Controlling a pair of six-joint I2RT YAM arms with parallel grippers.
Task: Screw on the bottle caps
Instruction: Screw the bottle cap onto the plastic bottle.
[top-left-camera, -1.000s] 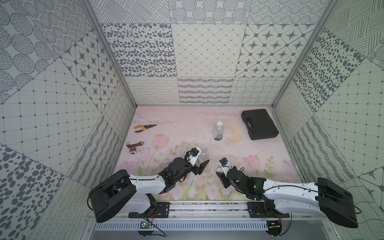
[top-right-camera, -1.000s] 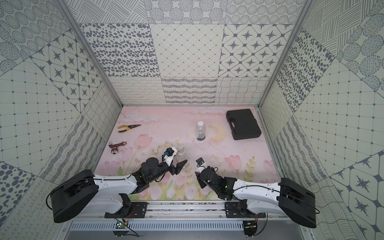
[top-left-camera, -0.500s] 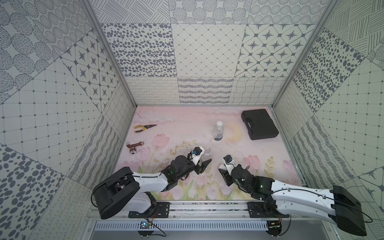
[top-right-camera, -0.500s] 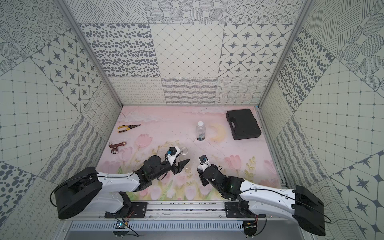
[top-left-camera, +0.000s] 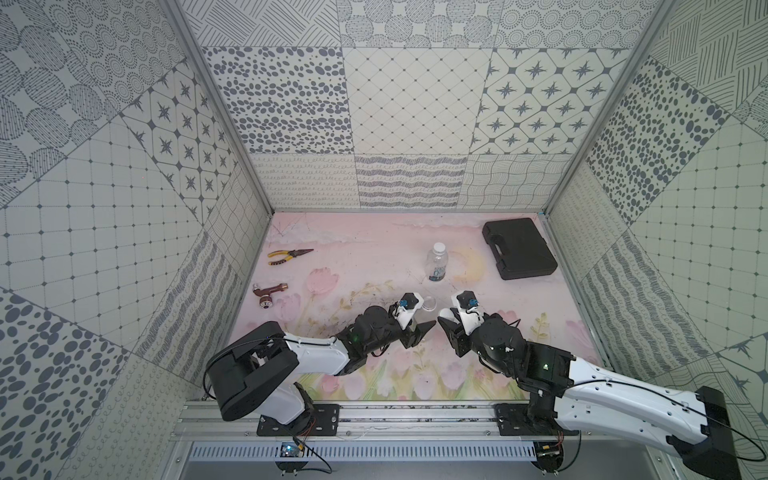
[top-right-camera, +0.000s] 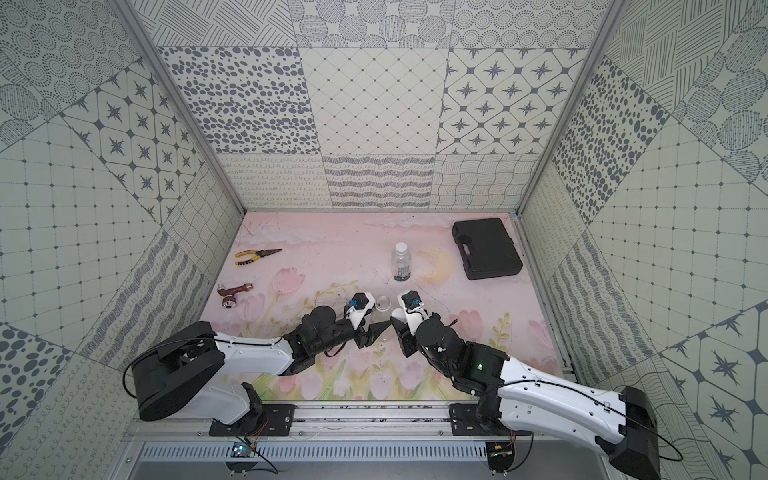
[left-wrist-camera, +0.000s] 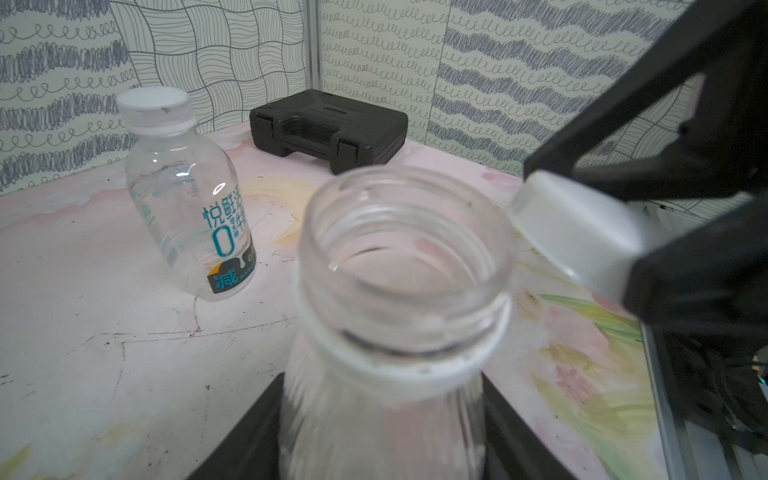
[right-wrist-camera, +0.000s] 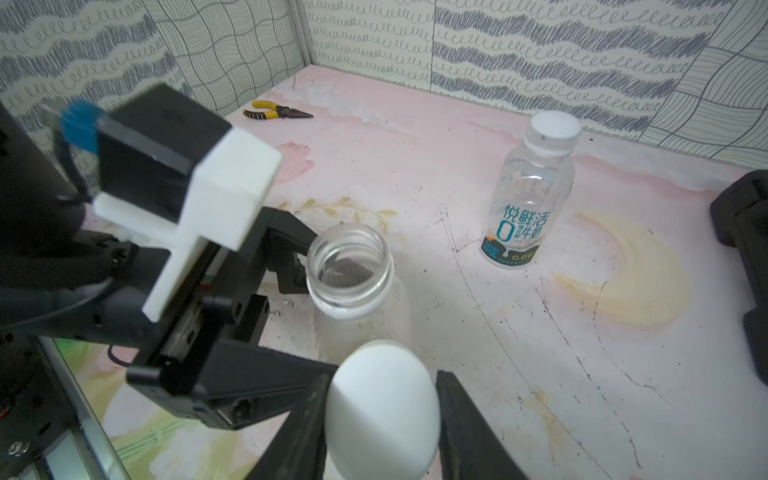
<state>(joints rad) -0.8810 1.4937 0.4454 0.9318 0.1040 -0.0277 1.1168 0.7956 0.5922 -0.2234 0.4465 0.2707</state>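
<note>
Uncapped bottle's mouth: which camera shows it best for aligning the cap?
Left wrist: the uncapped bottle fills the frame, threads and rim clear, cap beside it. Right wrist shows it smaller; both top views only a tiny clear ring.

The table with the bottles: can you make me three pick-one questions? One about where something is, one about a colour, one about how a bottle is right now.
1. Where is the black case?
A) far right corner of the table
B) near left corner
C) in the middle

2. What colour are the handles of the pliers?
A) red
B) yellow
C) green

3. How is the bottle in the left end effector?
A) capped
B) squashed flat
C) open, no cap on

Answers:
1 A, it sits far back on the right.
2 B, both top views show yellow handles.
3 C, its mouth is bare; the right end effector holds a white cap near it.
</note>
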